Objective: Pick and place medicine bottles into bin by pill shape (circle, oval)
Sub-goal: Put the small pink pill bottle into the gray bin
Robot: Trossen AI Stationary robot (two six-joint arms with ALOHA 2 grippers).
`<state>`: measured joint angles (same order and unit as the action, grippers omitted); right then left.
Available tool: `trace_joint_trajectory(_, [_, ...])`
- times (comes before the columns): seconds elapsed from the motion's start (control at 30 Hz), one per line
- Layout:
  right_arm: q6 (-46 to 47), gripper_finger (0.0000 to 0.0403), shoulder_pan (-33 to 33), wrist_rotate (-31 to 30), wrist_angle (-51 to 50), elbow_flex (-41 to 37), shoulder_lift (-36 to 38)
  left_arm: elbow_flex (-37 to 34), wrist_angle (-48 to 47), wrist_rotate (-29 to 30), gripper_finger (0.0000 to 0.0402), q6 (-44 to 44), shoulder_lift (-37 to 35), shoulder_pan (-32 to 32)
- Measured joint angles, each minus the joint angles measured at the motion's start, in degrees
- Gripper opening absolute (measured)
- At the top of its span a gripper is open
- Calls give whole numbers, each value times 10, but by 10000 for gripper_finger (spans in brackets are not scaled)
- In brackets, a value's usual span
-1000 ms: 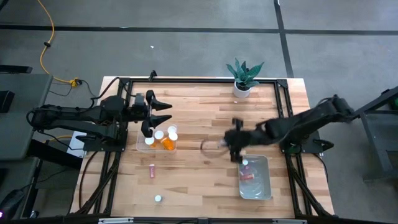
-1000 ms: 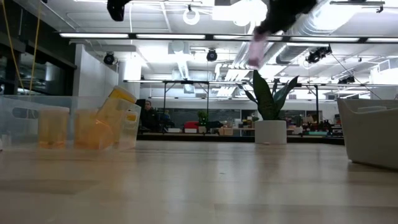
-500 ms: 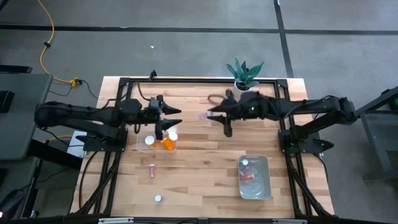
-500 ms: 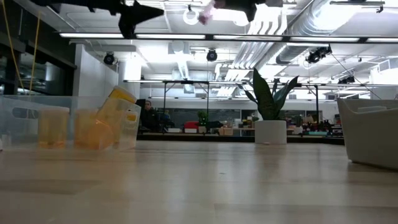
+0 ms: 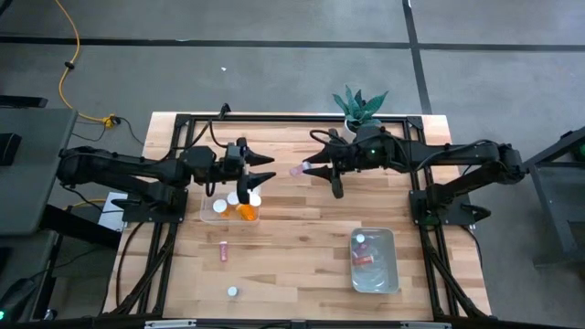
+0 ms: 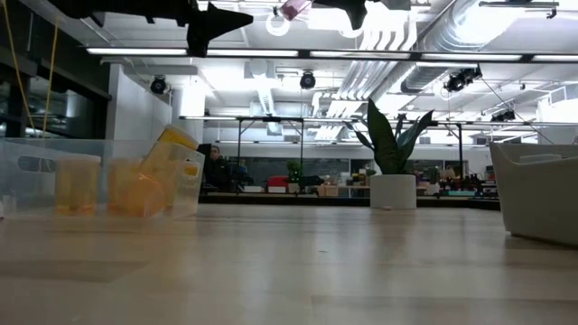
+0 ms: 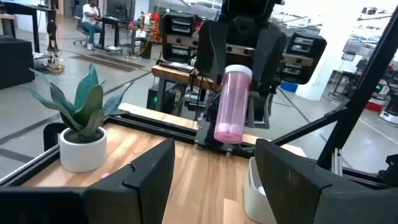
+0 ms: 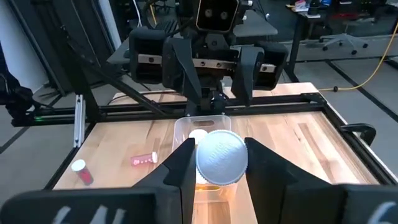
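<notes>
My right gripper (image 5: 311, 168) is shut on a pink medicine bottle (image 5: 297, 170) with a white cap, high above the table's far middle. The bottle also shows in the left wrist view (image 7: 231, 102) and the low view (image 6: 293, 9). My left gripper (image 5: 265, 169) is open and empty. It is level with the bottle and points at it from a short way to the left; its fingers (image 7: 149, 177) stand wide apart. Orange bottles (image 5: 247, 208) lie in the clear left bin (image 5: 208, 217). Two bottles (image 5: 364, 251) lie in the clear right bin (image 5: 391, 265). My right gripper pinches the pink bottle between its two fingers at the cap end (image 7: 239, 76). The round end (image 8: 222, 157) faces the right wrist camera. The fingers come about level from the table's right. The body sticks out past them toward my left gripper, tipped slightly down, lifted clear.
A pink bottle (image 5: 223, 250) lies loose on the table near the left bin. A white-capped bottle (image 5: 233, 291) stands near the front edge. A potted plant (image 5: 358, 114) stands at the far edge, just behind my right arm. A person (image 6: 215, 167) sits in the room beyond.
My right gripper has carried the pink bottle up and away from the right bin toward the table's far edge and left. It has turned level, so the bottle now points left instead of hanging. My left gripper has gone toward the table's right, toward the bottle.
</notes>
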<state>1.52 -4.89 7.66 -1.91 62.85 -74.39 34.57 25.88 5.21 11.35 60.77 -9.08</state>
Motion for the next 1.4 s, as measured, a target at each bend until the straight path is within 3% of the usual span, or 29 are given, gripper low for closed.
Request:
trace_joint_trajectory(0.13, [44,95,2,42,-55,0,17,0,1,-1,210,0,0,0])
trace_joint_trajectory(0.27, [126,95,34,101,-239,1,46,0,1,-6,210,0,-1,0])
trace_joint_trajectory(0.43, [241,95,157,105,-477,1,53,0,1,-6,210,0,-1,0])
trace_joint_trajectory(0.53, [311,95,255,52,-545,1,42,0,1,-6,210,-7,-1,0])
trace_joint_trajectory(0.67, [394,95,359,-30,-559,1,20,0,9,-6,210,-15,-1,0])
trace_joint_trajectory(0.8, [458,95,409,-89,-556,-20,-10,0,11,-6,210,-15,-1,0])
trace_joint_trajectory(1.0, [540,95,420,-90,-459,-141,5,0,11,-6,210,-11,-1,0])
trace_joint_trajectory(1.1, [540,95,419,-92,-389,-166,21,0,11,-5,210,-11,-1,0])
trace_joint_trajectory(1.2, [540,97,419,-90,-383,-178,21,0,11,-5,210,-11,-1,0])
trace_joint_trajectory(1.4, [549,159,406,-85,-390,-187,21,0,10,-5,210,-11,-1,0])
